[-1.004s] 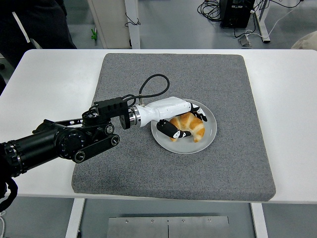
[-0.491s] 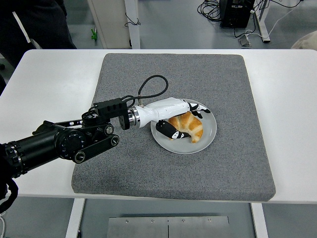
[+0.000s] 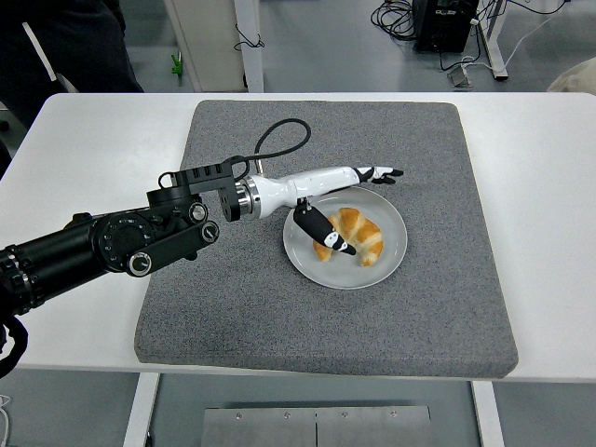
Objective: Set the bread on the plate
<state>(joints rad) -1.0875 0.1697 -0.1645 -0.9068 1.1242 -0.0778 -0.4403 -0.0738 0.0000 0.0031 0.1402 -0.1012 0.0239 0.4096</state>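
Observation:
A golden croissant lies on the round grey plate in the middle of the grey mat. My left hand hovers over the plate's left and back side, open. Its fingers stretch out flat beyond the plate's far rim, and the thumb points down beside the croissant's left end. Nothing is held. The right arm is out of view.
The plate rests on a square grey mat covering most of the white table. A black cable loops over my left wrist. A person in dark clothing stands at the top left behind the table.
My left hand has opened off the croissant and lifted: the fingers have straightened out over the plate's back rim. The croissant stays on the plate. The forearm has risen and shifted back a little.

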